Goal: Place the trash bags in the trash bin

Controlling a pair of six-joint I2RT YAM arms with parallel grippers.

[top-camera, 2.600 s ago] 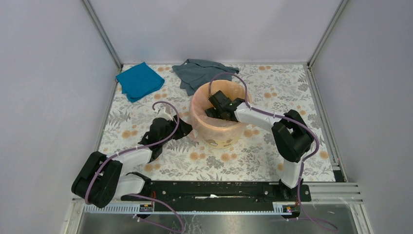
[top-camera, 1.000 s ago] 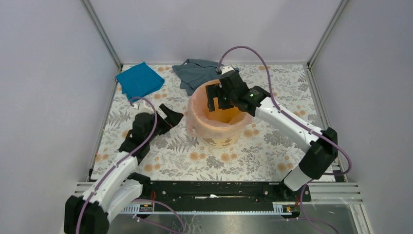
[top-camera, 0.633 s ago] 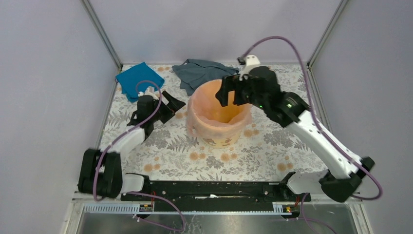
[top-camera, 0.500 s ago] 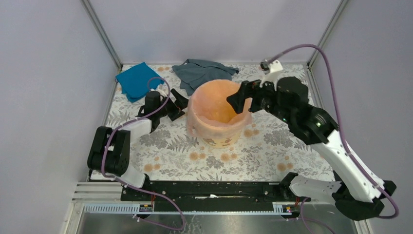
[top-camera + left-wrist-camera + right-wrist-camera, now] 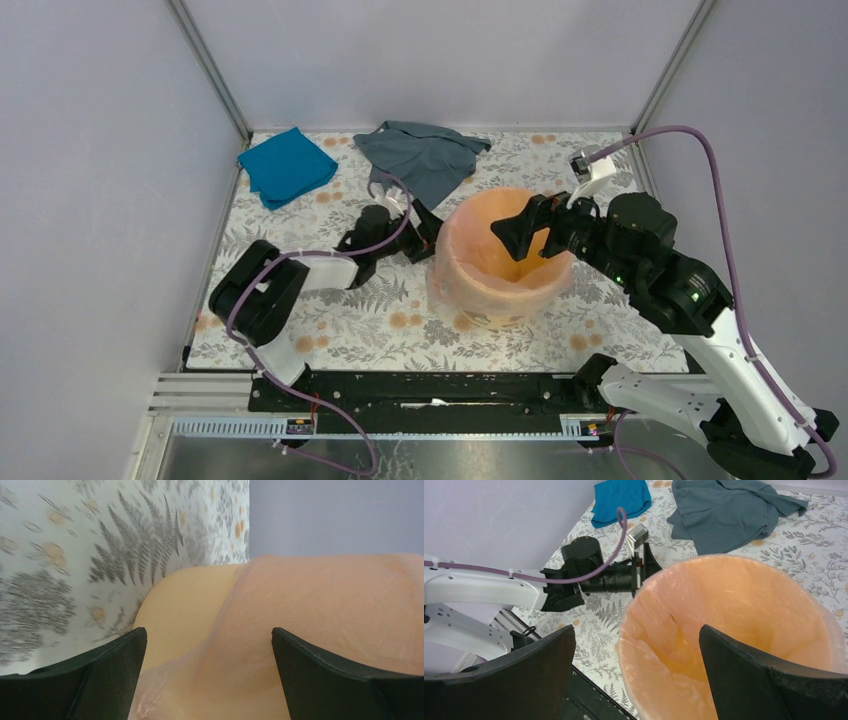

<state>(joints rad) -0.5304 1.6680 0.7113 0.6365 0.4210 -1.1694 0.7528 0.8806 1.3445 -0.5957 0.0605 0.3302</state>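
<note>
A thin, see-through pale pink plastic bag [image 5: 659,645], wrinkled and faintly shiny, lines a smooth yellow-orange plastic bucket [image 5: 185,605]. At upper left of the overhead frame lies a teal cloth [image 5: 287,165], soft and matt, and beside it a grey cloth [image 5: 420,155], limp and creased. The worktop [image 5: 340,320] wears a flat, matt sheet printed with ferns and flowers. The fingers [image 5: 514,680] are black plastic, matt and slightly grainy. The arm shells [image 5: 740,375] are smooth white plastic, and the cable [image 5: 720,200] has a purple rubbery sheath.

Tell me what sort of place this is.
Probably a robot test cell: plain grey panel walls box in a floral-covered table, the left arm and right arm are bolted to a black rail, and a round yellow-orange plastic bucket serves as a prop.
</note>
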